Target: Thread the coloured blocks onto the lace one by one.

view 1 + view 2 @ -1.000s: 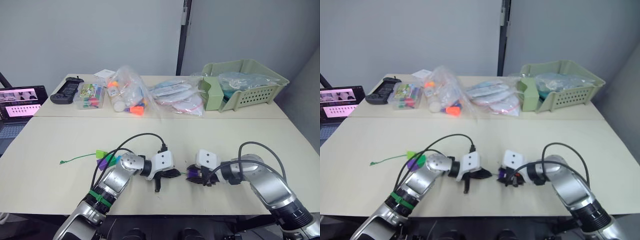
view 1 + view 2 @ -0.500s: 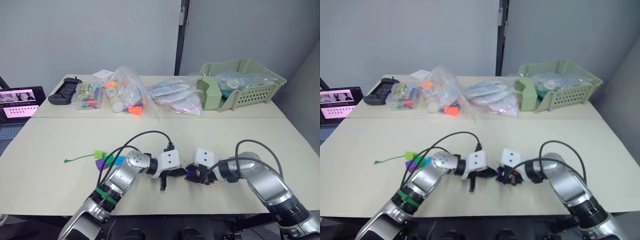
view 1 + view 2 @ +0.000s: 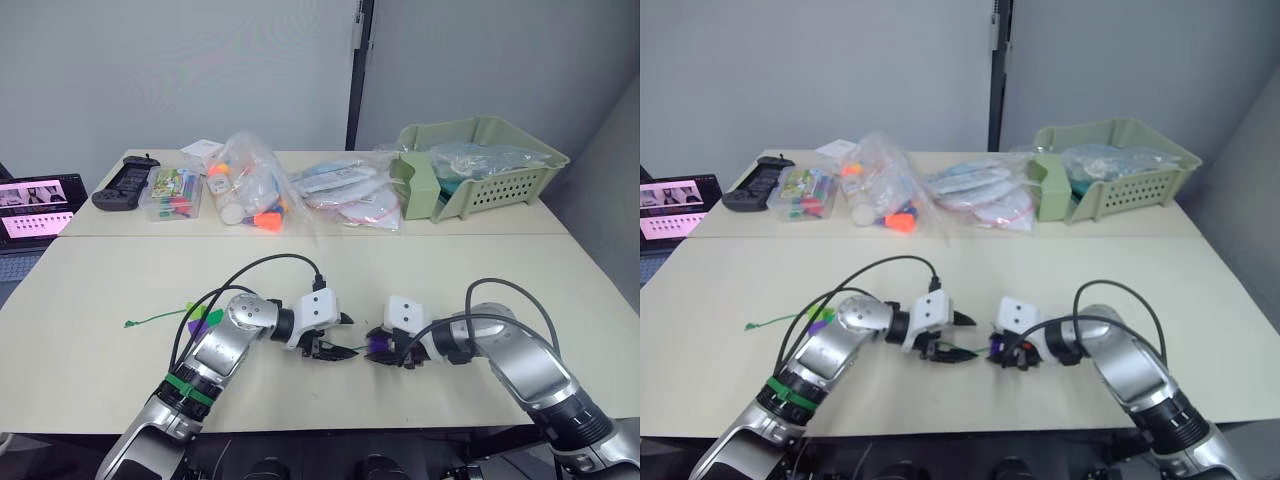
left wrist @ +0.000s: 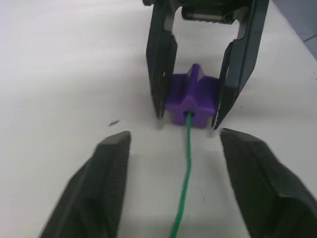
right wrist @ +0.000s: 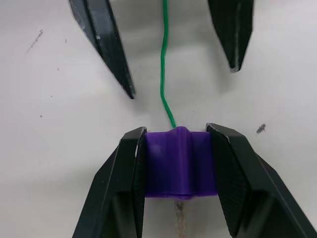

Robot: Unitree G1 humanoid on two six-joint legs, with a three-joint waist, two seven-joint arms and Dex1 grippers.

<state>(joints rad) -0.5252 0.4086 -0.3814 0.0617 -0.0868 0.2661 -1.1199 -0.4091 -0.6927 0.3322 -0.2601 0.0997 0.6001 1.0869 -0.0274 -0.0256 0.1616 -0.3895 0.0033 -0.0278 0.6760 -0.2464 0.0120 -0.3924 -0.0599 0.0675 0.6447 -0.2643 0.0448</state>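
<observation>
Threaded blocks (image 3: 205, 318) half hidden behind the left arm; lace (image 4: 185, 148) well inside the frame.

— What's the room giving us?
— Pale grey wall (image 3: 180, 70) across the far side, a dark vertical post (image 3: 356, 75) splitting it near the middle.
— And the furniture?
— Two cream tabletops pushed together: the near tabletop (image 3: 90, 380) wide with lace and blocks at its left, the far tabletop (image 3: 330, 222) behind the seam. Even, soft light throughout.
</observation>
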